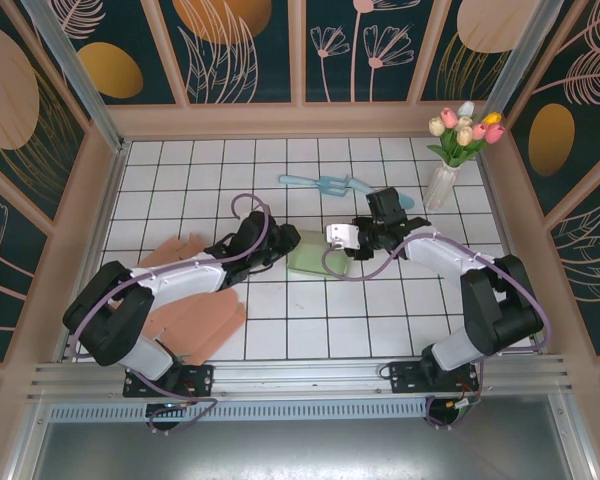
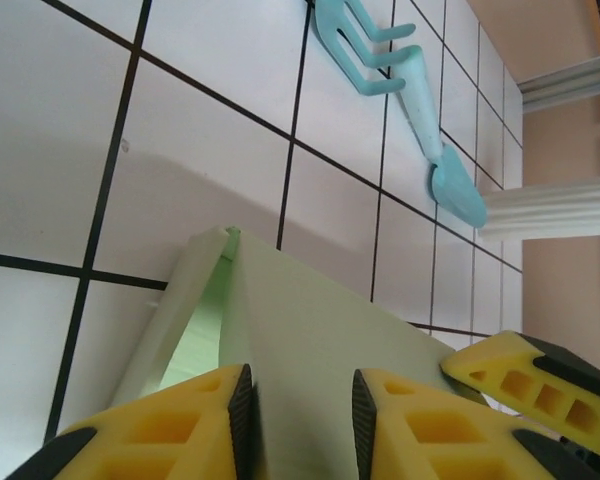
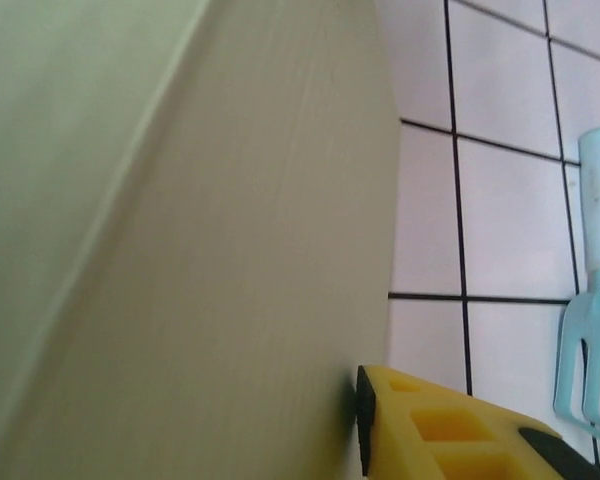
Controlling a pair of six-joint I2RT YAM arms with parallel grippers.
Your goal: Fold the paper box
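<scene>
White tiled desk (image 1: 180, 180) inside floral walls, green box (image 1: 308, 260) lying mid-desk between both arms, part-folded, one side flap lifting off the tiles. Left tool (image 2: 302, 390) is sitting over a box panel with its pads part-apart, a gap showing, not visibly pinching anything. Right tool (image 1: 361, 243) is meeting the box from the other side; one finger (image 3: 450, 430) is touching a panel's edge and the other is hidden, so can't tell whether it's open or gripping. Blue rake (image 1: 325, 183) and vase (image 1: 442, 185) are sitting further back, apart from the box. Step is probably raising and creasing a side wall. Doing it well: left holding the base down right by the crease, right pushing the panel slowly along the fold line, both keeping the paper from sliding, buckling or getting crushed.
</scene>
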